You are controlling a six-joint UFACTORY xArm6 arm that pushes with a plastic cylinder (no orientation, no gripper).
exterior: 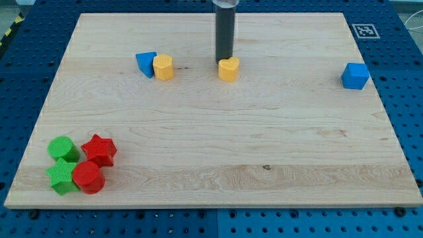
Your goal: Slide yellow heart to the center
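Camera view: my tip (225,59) touching yellow heart (229,69)

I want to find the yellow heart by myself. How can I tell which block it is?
Look at the wooden board, near the middle of its top edge, where the dark rod comes down. The yellow heart sits right at my tip. The other yellow block is rounder and touches a blue block.

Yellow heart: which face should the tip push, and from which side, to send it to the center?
Push its top-side face, where my tip already sits. The yellow heart lies above the board's middle, so push toward the view's bottom.
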